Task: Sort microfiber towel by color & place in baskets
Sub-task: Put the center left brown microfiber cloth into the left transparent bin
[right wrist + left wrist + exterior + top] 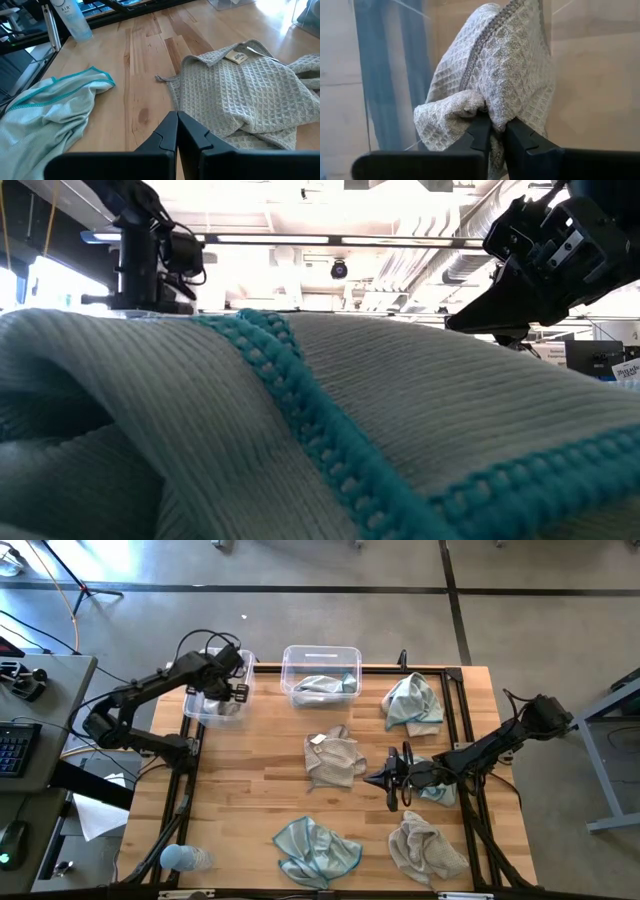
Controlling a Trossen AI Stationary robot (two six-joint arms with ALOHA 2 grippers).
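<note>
A beige-grey towel [495, 85] is pinched between the left gripper [497, 131] fingers, hanging inside the left clear basket [197, 705]. The second basket [320, 656], beside it, holds a teal towel [322, 686]. The right gripper [177, 125] (fingers pressed together, holding nothing) hovers beside another beige-grey towel [245, 85] at the table [250, 790] middle.
</note>
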